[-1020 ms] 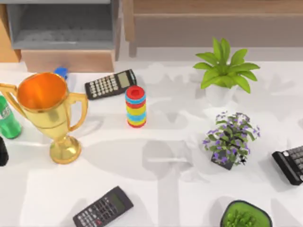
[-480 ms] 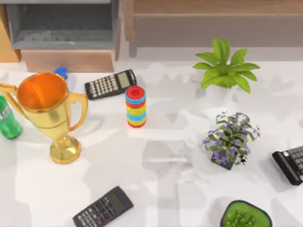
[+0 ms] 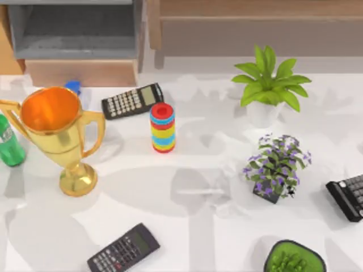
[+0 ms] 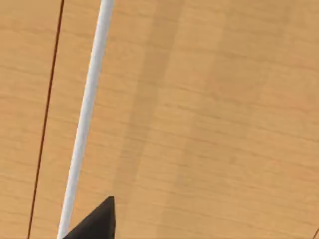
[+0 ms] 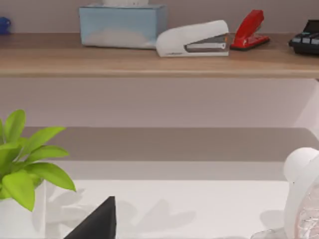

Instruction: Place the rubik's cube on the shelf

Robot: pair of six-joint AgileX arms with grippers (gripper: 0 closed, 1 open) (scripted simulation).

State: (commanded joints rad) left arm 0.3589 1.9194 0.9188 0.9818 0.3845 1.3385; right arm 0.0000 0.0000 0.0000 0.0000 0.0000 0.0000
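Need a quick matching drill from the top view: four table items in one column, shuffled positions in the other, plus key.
Column 1:
1. gold trophy
2. ring stack
3. purple-flowered plant
4. green bottle

Column 2:
A. right half of the table, in front of the leafy green plant
B. at the left edge of the table
C. near the middle, just right of the rear calculator
D. left side, between the bottle and the ring stack

Pairs: 1-D, 2-C, 3-A, 4-B
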